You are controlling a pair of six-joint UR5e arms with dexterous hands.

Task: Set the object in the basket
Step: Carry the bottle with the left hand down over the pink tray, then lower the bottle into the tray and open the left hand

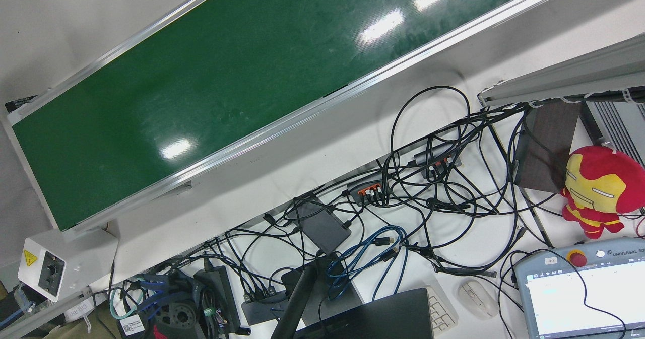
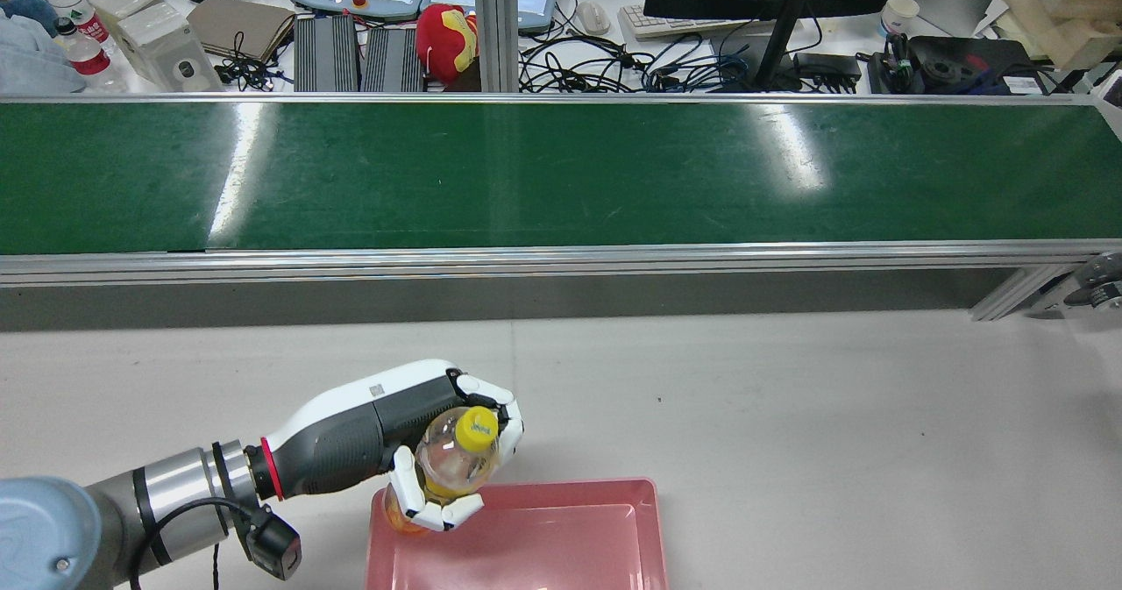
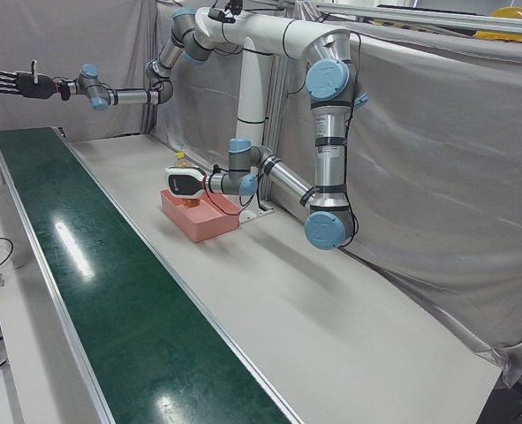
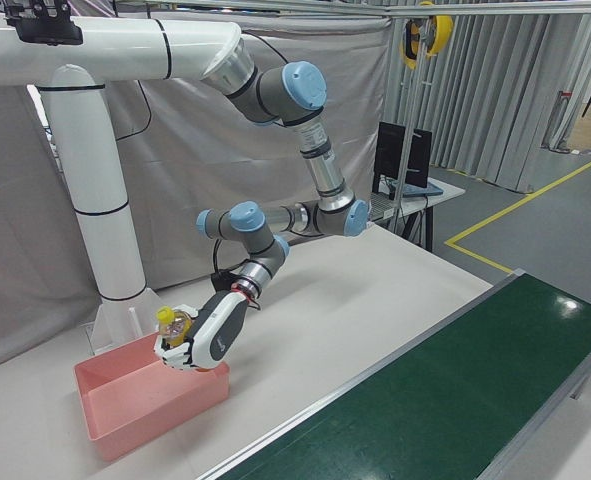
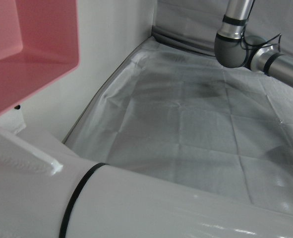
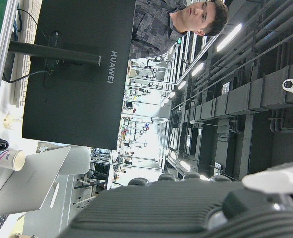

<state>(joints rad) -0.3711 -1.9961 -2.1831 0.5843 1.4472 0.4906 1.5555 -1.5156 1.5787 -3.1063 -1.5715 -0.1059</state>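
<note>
One clear plastic bottle with a yellow cap and amber liquid in its lower part is the only object being handled. The left hand has its white fingers wrapped around the bottle's body, holding it roughly upright above the far left corner of the single pink basket; whether the bottle's base touches the basket cannot be told for certain from the rear view. The right-front view shows the same bottle in that hand over the basket's rim. The right hand is raised high at the far end of the station, fingers spread and holding nothing. Two arms hang from one white overhead mount. The basket sits on a pale grey table beside one long green conveyor belt. Grey curtains back the station, and a cluttered desk with cables, monitors and a red-and-yellow plush toy lies beyond the belt.
</note>
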